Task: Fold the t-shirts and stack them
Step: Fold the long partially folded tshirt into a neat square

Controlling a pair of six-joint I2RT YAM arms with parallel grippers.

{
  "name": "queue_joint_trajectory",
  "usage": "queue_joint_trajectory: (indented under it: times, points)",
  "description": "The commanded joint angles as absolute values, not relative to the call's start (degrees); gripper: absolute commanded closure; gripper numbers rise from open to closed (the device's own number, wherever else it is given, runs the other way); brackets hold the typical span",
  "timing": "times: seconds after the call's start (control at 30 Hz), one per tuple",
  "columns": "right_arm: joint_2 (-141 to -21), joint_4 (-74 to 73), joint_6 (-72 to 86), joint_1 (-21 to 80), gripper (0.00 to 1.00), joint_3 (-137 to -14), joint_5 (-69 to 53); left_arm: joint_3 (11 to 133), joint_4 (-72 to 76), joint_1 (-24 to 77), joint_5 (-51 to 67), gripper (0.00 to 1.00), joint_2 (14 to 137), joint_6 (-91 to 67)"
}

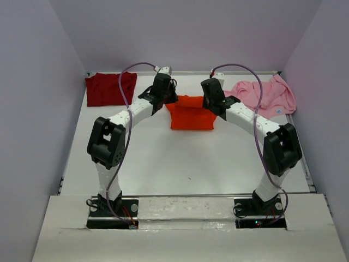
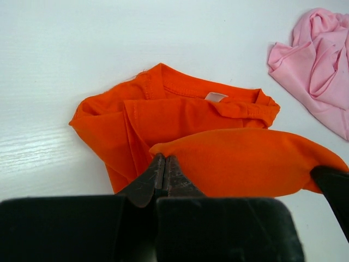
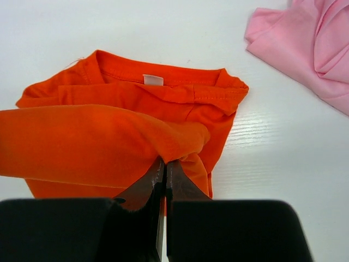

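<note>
Left gripper (image 2: 164, 164) and right gripper (image 3: 164, 165) both clamped on bright orange soft-cloth t-shirt (image 1: 192, 119), held edge spans 9-to-3 between them; collar (image 3: 163, 73) at 12, probably fold that way

Mid-table twd the far side, orange tee (image 1: 191, 117): folded into a compact rectangle, collar w/ white tag at far edge, near layer lifted off the rest in a stretched band. Far-left corner, maroon tee (image 1: 109, 89), lying flat, roughly squared. Far right, pink tee (image 1: 262, 95), crumpled heap, unfolded. None touching.
</note>
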State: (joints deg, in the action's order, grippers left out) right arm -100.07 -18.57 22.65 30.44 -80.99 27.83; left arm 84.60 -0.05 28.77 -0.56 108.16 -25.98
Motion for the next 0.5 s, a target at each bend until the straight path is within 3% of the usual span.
queue_joint_trajectory:
  times: [0.0,0.43,0.47]
  points:
    - [-102.91,-15.47,22.32,29.1,1.0,-84.46,28.39,88.24,0.35,27.69,1.67,1.0,109.51,-24.96]
    - [-117.76,-14.68,23.47,25.05,1.0,-91.57,26.1,94.39,1.32,25.67,2.99,1.0,119.79,-25.84]
    - [-118.47,-14.5,23.29,25.05,0.88,-92.28,25.93,95.09,1.32,25.4,2.81,0.87,120.84,-26.19]
